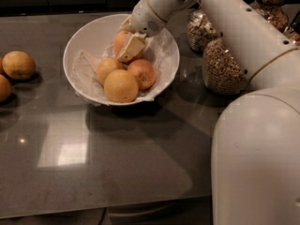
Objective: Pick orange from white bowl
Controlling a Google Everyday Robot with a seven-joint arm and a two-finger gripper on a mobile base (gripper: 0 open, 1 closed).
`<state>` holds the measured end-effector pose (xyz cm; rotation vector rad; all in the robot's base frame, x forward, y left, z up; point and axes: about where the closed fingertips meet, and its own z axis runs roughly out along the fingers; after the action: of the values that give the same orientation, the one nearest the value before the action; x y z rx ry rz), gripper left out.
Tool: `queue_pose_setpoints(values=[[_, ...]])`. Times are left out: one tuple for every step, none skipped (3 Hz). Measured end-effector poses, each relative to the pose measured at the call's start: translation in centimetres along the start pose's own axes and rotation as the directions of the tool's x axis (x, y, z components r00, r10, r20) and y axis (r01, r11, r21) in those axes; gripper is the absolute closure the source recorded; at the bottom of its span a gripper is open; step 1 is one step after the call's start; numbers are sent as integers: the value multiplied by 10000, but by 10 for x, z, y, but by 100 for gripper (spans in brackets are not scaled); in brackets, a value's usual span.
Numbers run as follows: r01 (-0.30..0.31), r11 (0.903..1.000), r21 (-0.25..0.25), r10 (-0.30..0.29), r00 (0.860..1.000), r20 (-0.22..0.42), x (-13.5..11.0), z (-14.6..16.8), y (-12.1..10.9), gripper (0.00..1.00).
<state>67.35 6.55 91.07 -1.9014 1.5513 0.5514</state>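
The white bowl [89,34], lined with crinkled white paper, stands on the grey table at the back centre. The orange [120,40], deep-coloured and slightly egg-shaped, sits at the back of the bowl. My gripper [125,49] reaches down into the bowl from the upper right and is closing on the orange. One cream-coloured finger [131,47] lies across the orange's front right side; the other is hidden behind the fruit. Three other fruits lie in front of it in the bowl: two paler ones [121,85] [106,68] and a rounder deep-orange one [142,73].
Two glass jars of cereal [221,67] [198,29] stand right of the bowl, under my arm. Three loose fruits [18,64] [3,87] lie at the table's left edge. My white body [255,158] fills the lower right.
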Motion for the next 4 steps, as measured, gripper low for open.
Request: queue_pose_setpoints(values=[[2,10000,-4,-2,10000,4,0,0,0,100],[64,10000,-75,-64,9999,104,-3,2,-1,100],[253,9996,117,-256,9993,271,-12,-7,-2,100],[449,9973,582,-467,9985,301,-21,-27,0,100]])
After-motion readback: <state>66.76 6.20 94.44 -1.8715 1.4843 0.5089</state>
